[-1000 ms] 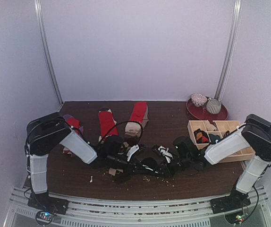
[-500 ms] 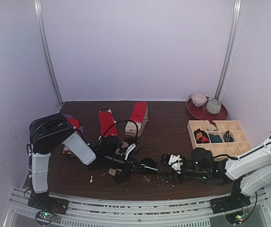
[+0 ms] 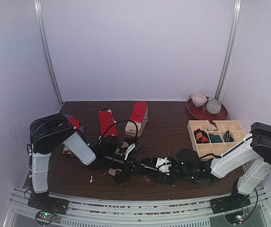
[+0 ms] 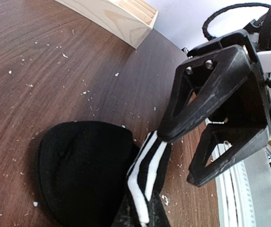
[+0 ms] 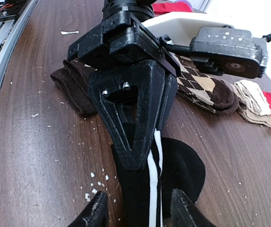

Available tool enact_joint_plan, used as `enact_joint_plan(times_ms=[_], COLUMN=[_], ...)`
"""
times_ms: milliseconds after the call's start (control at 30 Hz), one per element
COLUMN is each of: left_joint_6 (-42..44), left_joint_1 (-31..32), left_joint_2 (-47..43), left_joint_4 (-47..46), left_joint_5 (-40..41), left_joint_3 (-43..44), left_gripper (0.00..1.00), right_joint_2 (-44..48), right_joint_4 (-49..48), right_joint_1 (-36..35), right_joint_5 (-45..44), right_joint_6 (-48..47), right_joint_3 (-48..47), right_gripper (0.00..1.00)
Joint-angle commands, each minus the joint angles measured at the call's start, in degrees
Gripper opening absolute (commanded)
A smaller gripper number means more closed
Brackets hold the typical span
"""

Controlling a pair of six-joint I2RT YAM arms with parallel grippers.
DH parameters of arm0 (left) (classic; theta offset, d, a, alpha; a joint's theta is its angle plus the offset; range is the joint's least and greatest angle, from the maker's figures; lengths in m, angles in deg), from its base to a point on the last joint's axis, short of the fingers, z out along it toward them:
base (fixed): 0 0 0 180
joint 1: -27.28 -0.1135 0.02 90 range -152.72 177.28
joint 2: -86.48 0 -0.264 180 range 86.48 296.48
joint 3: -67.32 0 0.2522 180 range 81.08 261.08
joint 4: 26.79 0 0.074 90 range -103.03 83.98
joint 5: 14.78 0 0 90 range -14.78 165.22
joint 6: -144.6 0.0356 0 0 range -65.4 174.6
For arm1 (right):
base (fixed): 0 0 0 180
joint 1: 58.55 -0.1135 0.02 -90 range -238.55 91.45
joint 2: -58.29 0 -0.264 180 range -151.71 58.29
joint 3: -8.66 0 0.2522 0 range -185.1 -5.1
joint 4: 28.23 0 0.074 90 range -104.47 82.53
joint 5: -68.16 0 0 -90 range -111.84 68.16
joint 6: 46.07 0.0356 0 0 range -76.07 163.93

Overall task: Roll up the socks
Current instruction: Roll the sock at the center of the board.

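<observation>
Black sock with white stripes (image 4: 93,170) lies limp near the front edge of the dark wood-grain table (image 5: 36,118), its rounded end flat among pale crumbs. The left gripper (image 5: 138,158) pinches the striped part between its triangular fingers, pressed together. The right gripper (image 5: 140,210) is spread, one finger on each side of the same sock. Just beyond lies a knitted brown-and-beige argyle sock (image 5: 204,87). Farther back, two red socks (image 3: 107,124) with tan cuffs lie flat. To the right sits a pale wooden grid tray (image 3: 190,128).
</observation>
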Motion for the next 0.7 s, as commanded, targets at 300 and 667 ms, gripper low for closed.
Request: enact_joint_plan(times_ms=[300,667], left_joint_6=[-1.3,12.2], left_joint_1=[0.2,0.2], left_joint_2=[8.1,-7.5], left_joint_4=[21.6,28.5], left_joint_5=[1.2,15.2], left_joint_3=[-4.9,-4.8], left_gripper=[0.0,0.65], right_joint_2=[-8.5,-9.6], right_joint_4=[4.1,27.7], right_joint_1=[-0.2,3.1], right_joint_5=[-1.8,9.8], right_joint_6=[5.5,14.3], right_joint_3=[-5.0,-13.3], right_gripper=[0.22,0.15])
